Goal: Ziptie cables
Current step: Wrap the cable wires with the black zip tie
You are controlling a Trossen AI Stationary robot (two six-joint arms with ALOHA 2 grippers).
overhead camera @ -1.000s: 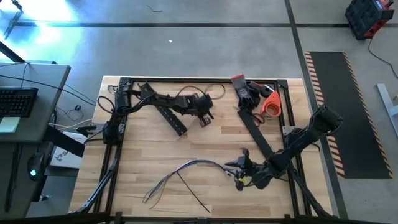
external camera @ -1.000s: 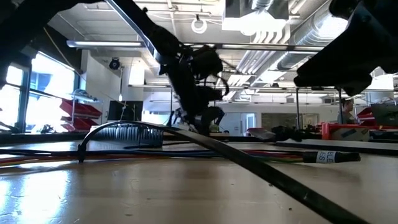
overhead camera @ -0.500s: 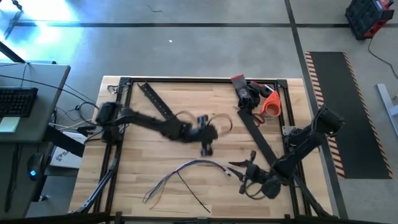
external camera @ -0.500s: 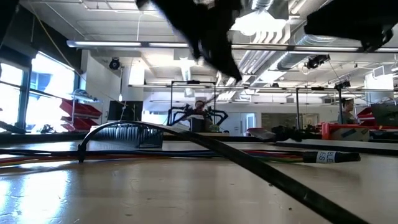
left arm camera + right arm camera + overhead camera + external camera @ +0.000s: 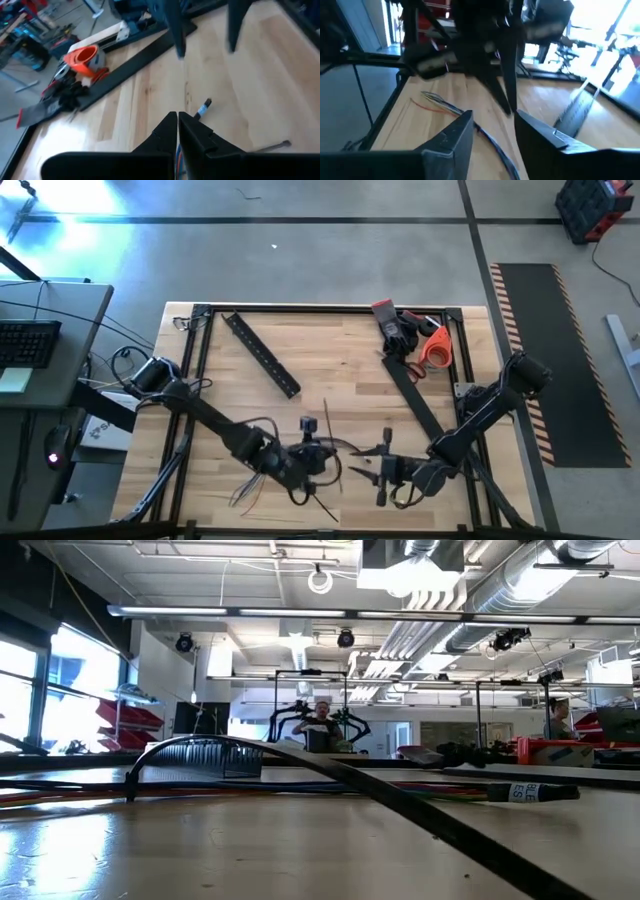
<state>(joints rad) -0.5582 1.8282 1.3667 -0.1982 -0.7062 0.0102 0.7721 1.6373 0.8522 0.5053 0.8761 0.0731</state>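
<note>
Cables [image 5: 451, 108] lying between right fingers [image 5: 451, 136], which are standing apart, gripping nothing; left fingers [image 5: 170, 131] pressed together, empty.

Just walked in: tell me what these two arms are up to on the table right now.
Both arms are working at the near edge of the table, over the cables, a loose bundle of thin wires lying on the wood. The left gripper is shut and is held well above the bundle. The right gripper faces it from the other side with its fingers apart, holding nothing. No tie is visibly around the wires yet. The black perforated bar and the orange-handled tool lie untouched farther back.
</note>
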